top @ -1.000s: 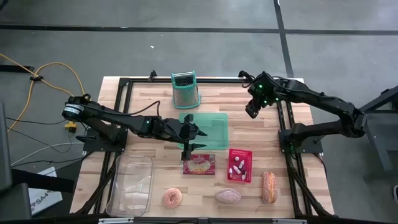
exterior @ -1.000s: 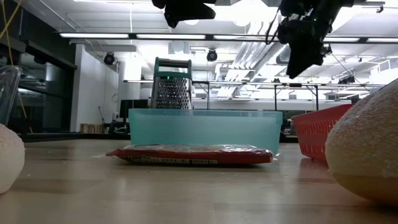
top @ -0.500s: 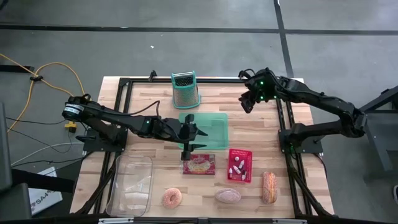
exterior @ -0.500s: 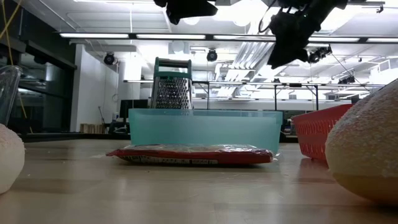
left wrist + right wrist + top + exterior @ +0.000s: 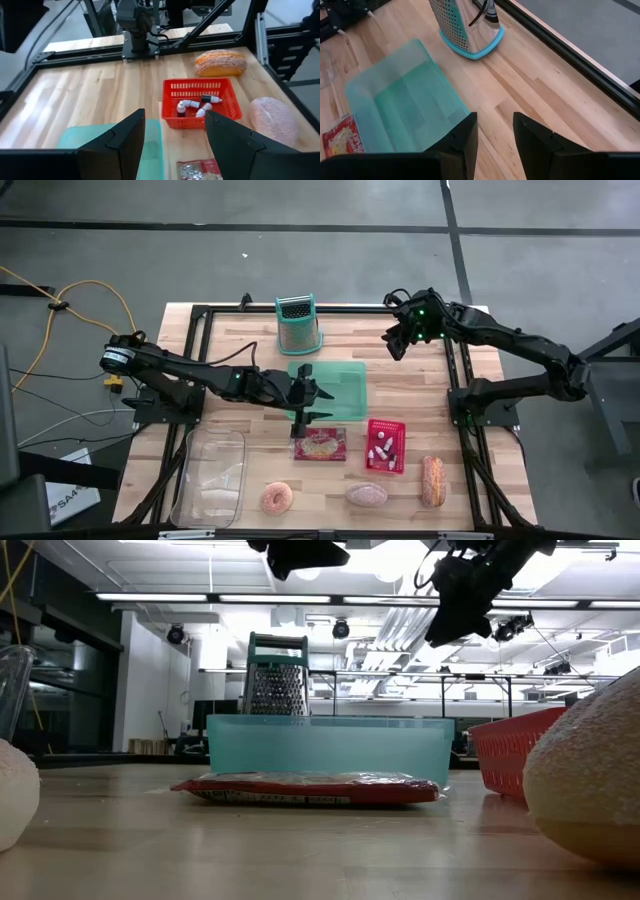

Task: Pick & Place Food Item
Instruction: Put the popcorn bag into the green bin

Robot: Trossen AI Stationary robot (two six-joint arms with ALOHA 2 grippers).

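The food items lie near the table's near edge: a red packet (image 5: 318, 445) flat on the wood, a donut (image 5: 276, 498), a pink bun (image 5: 366, 495) and a bread loaf (image 5: 432, 480). A teal container (image 5: 338, 385) stands just beyond the packet. My left gripper (image 5: 303, 400) hovers open over the container's near-left edge, above the packet (image 5: 199, 170). My right gripper (image 5: 396, 346) hangs open in the air to the right of the container (image 5: 405, 110), high above the table (image 5: 455, 605). Neither holds anything.
A metal grater (image 5: 298, 325) with a teal base stands at the far edge. A red basket (image 5: 385, 445) holding small bottles sits right of the packet. A clear plastic tub (image 5: 212, 475) lies at the near left. Bare wood shows between container and right frame rail.
My right gripper has moved a little toward the table's left and far edge, rising slightly and tipping as it went. It stays open. The left arm and all objects have kept still.
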